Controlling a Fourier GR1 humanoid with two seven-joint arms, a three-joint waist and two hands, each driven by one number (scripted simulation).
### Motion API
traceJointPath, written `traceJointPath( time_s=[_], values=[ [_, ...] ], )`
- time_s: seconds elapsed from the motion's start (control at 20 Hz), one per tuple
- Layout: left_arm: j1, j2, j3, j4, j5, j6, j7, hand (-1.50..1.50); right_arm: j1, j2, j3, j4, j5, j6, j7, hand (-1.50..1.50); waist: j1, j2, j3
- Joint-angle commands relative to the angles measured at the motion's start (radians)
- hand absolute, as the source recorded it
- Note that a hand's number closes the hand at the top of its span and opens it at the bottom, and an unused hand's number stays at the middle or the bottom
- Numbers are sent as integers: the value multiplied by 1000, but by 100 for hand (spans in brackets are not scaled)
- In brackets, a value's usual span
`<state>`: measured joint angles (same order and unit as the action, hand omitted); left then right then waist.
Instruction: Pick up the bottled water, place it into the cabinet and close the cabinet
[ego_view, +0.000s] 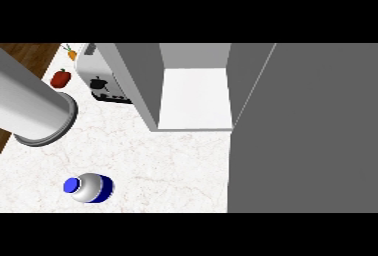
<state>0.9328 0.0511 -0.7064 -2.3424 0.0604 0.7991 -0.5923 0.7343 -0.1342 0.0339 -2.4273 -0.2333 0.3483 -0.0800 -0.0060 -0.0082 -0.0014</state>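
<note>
- The white marble-patterned counter top fills the lower left and middle of the head view.
- The bottled water, a clear-grey bottle with a blue cap and a blue band, stands upright on the counter near the lower left, seen almost straight down from above, so the cap sits slightly left of the body.
- Nothing touches the bottle; bare counter lies all round it.
- The grey cabinet stands at the upper middle, its white inner shelf exposed and bare.
- The cabinet's large grey door is swung open and covers the right side of the view from top to bottom.
- The bottle is well apart from the cabinet opening, down and to the left of it.
- A thick light-grey cylinder with a darker rim slants in from the upper left edge; it stands upright on the counter, though the view is too poor to be sure what it is.
- A white and silver toaster sits on the counter just left of the cabinet.
- A small red bell pepper lies left of the toaster, and an orange carrot lies beyond it near the counter's far edge.
- A strip of brown wooden floor shows at the upper left.
- Neither hand shows anywhere, so I cannot tell how the fingers stand.
</note>
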Motion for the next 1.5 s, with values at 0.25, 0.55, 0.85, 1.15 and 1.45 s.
traceJointPath(
  time_s=[0.25, 0.55, 0.85, 1.15, 1.45],
  values=[
    [-152, -50, 229, 197, 241, -62, -41, -150, 163, -1, 11, -225, -50, 40, 0, -150, -16, 2, -2],
    [-158, -45, 357, 368, 350, -194, -95, -150, 238, -38, -64, -193, -119, 116, -101, -150, -14, 1, 0],
    [-288, -46, 490, 581, 441, -290, -137, -150, 302, -27, -50, -207, -95, 130, -137, -150, -13, 4, -1],
    [-383, -40, 597, 776, 520, -426, -215, -150, 375, -27, -89, -185, -93, 158, -206, -150, -12, 4, 0],
    [-592, -51, 686, 1027, 566, -439, -252, -150, 388, -34, -76, -186, -68, 189, -239, -150, -15, 7, -1]
  ],
)
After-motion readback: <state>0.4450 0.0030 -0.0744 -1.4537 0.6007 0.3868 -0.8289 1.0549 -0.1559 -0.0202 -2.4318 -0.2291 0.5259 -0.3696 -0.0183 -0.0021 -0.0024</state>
